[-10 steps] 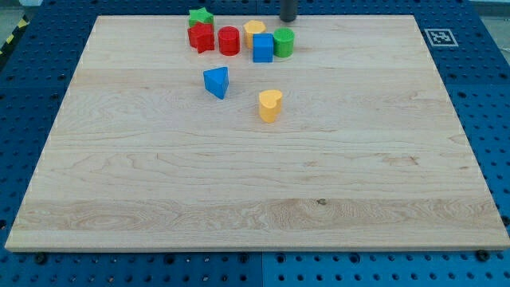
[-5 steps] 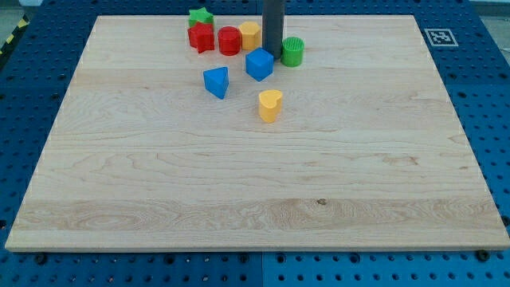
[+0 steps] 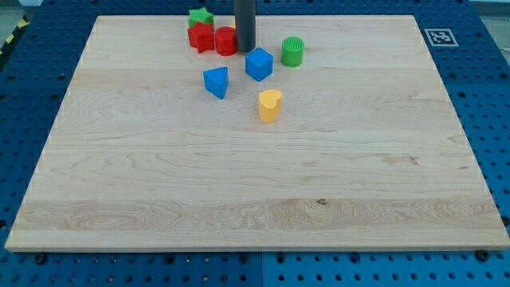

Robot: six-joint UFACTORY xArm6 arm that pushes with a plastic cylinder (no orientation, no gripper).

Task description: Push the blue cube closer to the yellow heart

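While apart, blue cube (image 3: 259, 64) sits lower-right of my tip (image 3: 245, 49).

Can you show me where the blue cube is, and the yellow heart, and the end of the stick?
blue cube (image 3: 259, 64): camera view, middle of its top face.
yellow heart (image 3: 270, 104): camera view, middle of the block.
my tip (image 3: 245, 49): camera view, very bottom end of the dark rod.

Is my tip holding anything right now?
Nothing is held. My tip stands just up-left of the blue cube, beside the red cylinder.
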